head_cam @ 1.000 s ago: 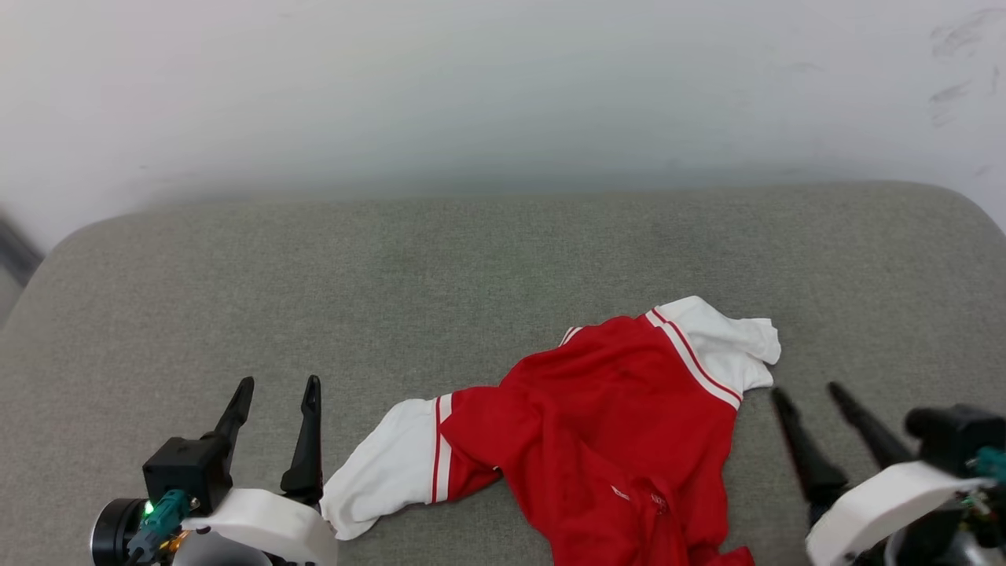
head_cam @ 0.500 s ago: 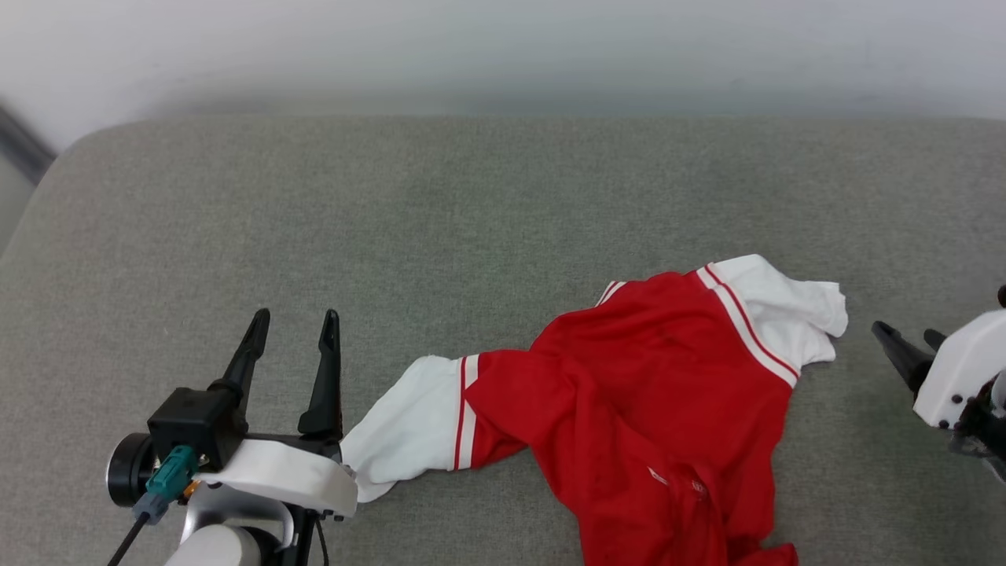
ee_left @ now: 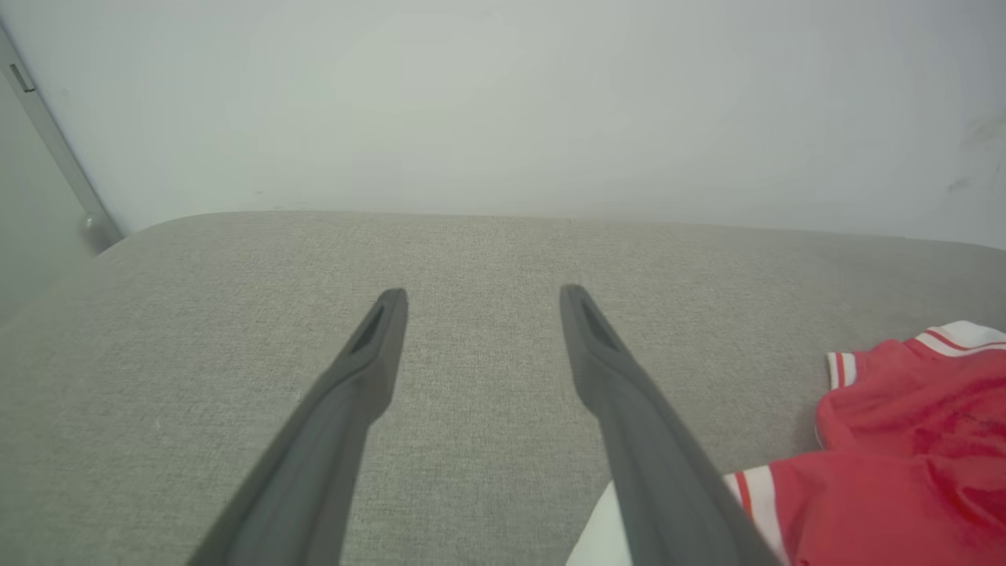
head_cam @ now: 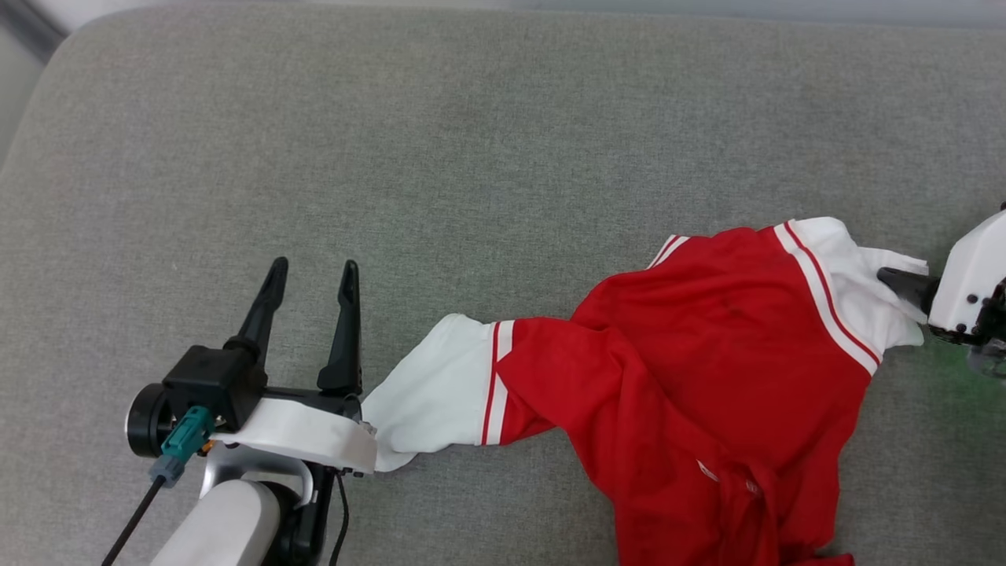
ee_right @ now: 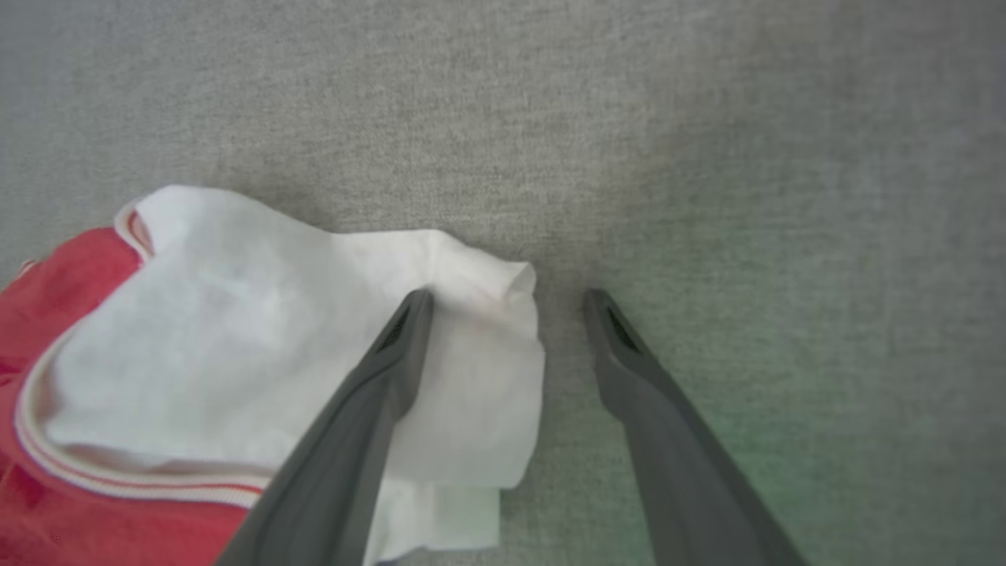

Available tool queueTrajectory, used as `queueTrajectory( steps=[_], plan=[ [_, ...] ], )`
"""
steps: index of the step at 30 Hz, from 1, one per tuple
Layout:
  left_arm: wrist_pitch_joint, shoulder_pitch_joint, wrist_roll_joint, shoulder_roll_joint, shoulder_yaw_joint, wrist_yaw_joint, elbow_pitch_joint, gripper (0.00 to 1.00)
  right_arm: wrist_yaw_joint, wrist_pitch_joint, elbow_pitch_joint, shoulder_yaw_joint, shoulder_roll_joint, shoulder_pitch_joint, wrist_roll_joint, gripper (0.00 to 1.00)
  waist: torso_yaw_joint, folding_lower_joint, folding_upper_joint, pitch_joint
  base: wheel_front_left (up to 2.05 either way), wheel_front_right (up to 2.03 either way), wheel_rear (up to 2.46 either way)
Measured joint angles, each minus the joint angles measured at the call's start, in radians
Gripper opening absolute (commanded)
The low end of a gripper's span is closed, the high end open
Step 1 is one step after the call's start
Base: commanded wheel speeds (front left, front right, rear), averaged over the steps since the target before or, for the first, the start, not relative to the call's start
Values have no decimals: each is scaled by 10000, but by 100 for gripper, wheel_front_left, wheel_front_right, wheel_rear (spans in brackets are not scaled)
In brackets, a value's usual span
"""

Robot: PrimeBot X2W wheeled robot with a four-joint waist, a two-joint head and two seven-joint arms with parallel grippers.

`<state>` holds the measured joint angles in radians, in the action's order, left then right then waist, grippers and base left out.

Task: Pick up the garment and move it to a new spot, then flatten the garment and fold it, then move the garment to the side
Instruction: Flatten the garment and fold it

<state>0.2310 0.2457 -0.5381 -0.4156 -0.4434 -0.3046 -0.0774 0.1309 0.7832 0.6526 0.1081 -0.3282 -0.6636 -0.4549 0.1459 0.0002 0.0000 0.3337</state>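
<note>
Step in hand, by my read: the 1st one, the pick-up, w/ the reach nearly done and no grasp made.

Jersey T-shirt (head_cam: 707,377) lies crumpled on the grey fabric pad (head_cam: 471,157), toward its near right part and running off the near side of the head view. One white sleeve (head_cam: 432,393) points at the pad's left edge, the other white sleeve (ee_right: 275,330) at the right edge.

Right pincer (ee_right: 507,295) is released, jaws spread. It straddles that sleeve's loose edge: one finger (ee_right: 377,377) over the white cloth, the other over bare pad. Can't tell if it touches the cloth yet.

Left pincer (head_cam: 314,266) is also released and empty. It sits near the pad's near edge, just left of the other sleeve, fingers pointing at the far edge.

Next move prob. calls for the right pincer to press down and clench on the sleeve hem, catching enough layers not to slip. The left one would need to swing right onto its sleeve, so the shirt lifts by 2 pts.
</note>
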Motion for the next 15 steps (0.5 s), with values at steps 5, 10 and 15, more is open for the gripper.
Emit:
queueTrajectory(
  steps=[5,10,15],
  plan=[
    [94,10,-31,69,23,117,290,100,6,564,617,63,-6,-354,280,82,74,0,0,-20,0,0,0],
    [-98,-6,-182,15,36,136,458,100,0,441,863,50,59,-373,420,0,29,-1,0,-249,0,0,0],
    [-1941,40,-842,-855,6,619,454,100,0,-203,510,-226,-17,-314,585,0,-189,-1,0,-697,0,0,0]
  ],
)
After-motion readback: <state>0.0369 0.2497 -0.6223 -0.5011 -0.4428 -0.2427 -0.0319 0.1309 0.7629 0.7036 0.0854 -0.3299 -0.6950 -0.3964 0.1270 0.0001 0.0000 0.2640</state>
